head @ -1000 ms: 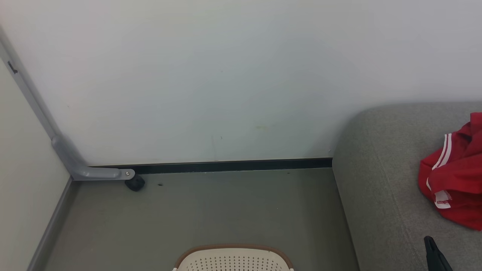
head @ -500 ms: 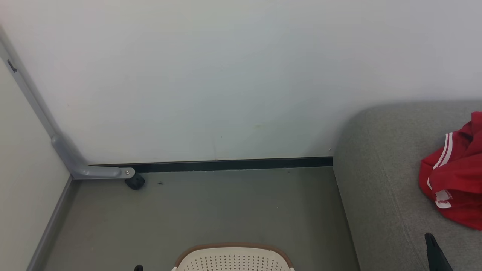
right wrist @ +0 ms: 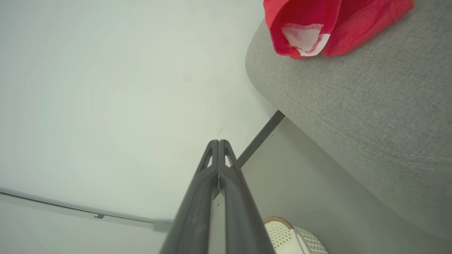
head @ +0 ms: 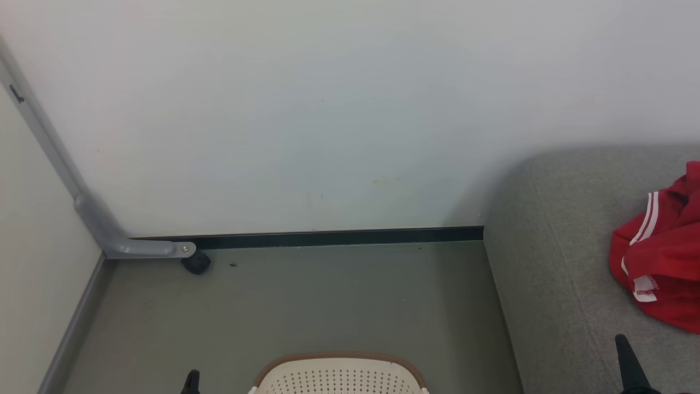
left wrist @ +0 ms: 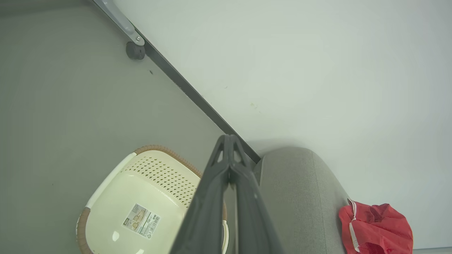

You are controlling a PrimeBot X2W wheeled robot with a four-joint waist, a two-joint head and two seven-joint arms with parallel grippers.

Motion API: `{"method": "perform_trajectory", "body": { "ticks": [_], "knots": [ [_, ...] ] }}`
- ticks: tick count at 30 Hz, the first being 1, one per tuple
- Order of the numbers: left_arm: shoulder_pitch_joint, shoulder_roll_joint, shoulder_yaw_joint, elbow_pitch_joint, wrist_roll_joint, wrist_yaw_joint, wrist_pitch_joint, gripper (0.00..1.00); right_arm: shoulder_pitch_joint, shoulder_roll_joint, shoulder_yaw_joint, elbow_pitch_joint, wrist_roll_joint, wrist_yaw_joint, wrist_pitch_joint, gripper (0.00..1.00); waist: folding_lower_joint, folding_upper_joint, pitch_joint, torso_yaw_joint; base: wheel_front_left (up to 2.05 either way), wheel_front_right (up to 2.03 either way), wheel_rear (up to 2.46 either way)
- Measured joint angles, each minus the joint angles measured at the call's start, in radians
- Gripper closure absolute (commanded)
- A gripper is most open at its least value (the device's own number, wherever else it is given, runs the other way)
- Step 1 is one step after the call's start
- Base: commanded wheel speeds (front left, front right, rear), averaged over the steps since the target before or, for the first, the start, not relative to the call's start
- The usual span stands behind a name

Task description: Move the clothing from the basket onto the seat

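Observation:
Red clothing (head: 661,262) with white stripes lies crumpled on the grey seat (head: 552,262) at the right; it also shows in the left wrist view (left wrist: 376,229) and the right wrist view (right wrist: 317,24). The cream basket (head: 339,377) with its brown rim stands on the floor at the bottom centre, and its inside (left wrist: 141,208) looks bare apart from a label. My left gripper (left wrist: 229,139) hangs shut above the basket's edge, holding nothing. My right gripper (right wrist: 218,143) is shut and empty, its tip (head: 623,347) over the seat's front.
A white wall with a dark baseboard (head: 328,239) runs behind the floor. A grey bracket with a small black wheel (head: 196,264) sits at the left corner. Bare grey floor (head: 306,306) lies between the basket and the wall.
The left gripper's tip has risen into the head view at the bottom, left of the basket. The camera has tilted slightly; the right gripper's tip barely moved.

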Motion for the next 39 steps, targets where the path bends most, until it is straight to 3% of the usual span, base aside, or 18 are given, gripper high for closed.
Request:
{"method": "perform_trajectory", "body": {
  "ticks": [39],
  "knots": [
    [-0.088,-0.011,0.139,0.011,-0.521,-0.095,0.117,1.00,-0.101,0.156,-0.167,0.119,0.388,0.090,0.137,1.00,0.0000,0.0000,0.012,0.002,0.00,0.00,0.00]
  ]
}}
